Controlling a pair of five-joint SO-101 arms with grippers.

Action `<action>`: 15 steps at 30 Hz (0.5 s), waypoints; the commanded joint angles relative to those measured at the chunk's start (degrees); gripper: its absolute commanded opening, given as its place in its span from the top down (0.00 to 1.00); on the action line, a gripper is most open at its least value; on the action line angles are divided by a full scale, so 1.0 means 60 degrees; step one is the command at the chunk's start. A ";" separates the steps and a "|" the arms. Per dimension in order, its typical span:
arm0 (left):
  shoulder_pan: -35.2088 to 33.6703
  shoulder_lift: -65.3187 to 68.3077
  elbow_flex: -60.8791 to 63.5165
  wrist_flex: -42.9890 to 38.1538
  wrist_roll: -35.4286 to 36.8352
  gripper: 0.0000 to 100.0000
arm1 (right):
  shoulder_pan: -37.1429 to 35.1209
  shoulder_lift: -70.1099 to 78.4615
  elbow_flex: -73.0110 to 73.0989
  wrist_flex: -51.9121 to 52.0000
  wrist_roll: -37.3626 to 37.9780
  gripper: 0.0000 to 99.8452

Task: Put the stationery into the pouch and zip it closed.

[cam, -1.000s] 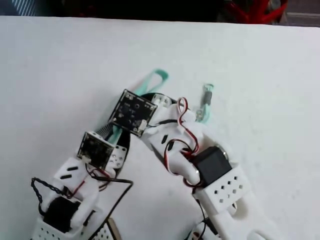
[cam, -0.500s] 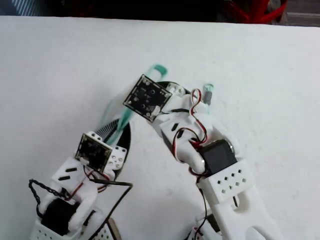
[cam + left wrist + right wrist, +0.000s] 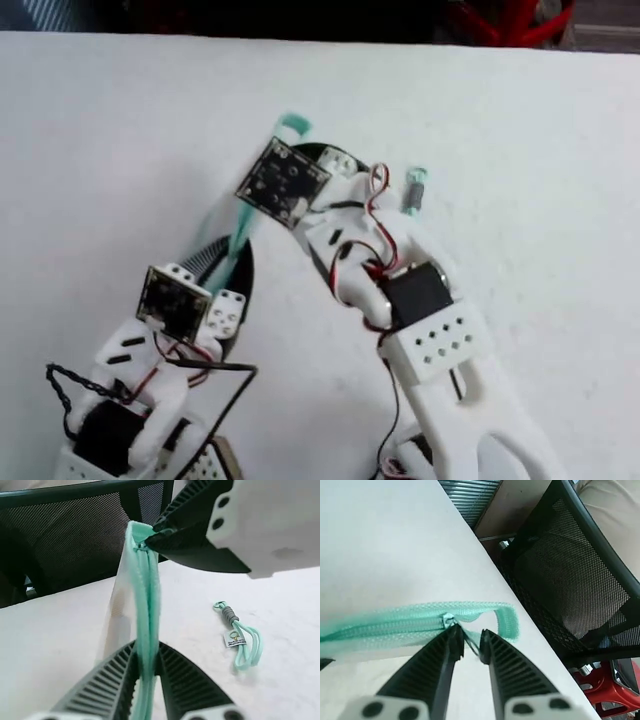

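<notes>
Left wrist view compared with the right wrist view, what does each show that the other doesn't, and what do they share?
Left wrist extras: a mint lanyard lying on the table, and the left gripper clamped on the pouch edge, with the right gripper at its far end. Right wrist extras: a close look at the zipper pull being pinched, metal slats and a red frame beyond the table. Shared: the pouch, the table, the black mesh chair.
</notes>
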 commanded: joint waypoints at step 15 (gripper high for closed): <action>0.0081 -0.0095 -0.0674 0.0425 0.0147 0.98 | 0.2234 0.3685 -0.3179 -0.0271 -0.0542 0.98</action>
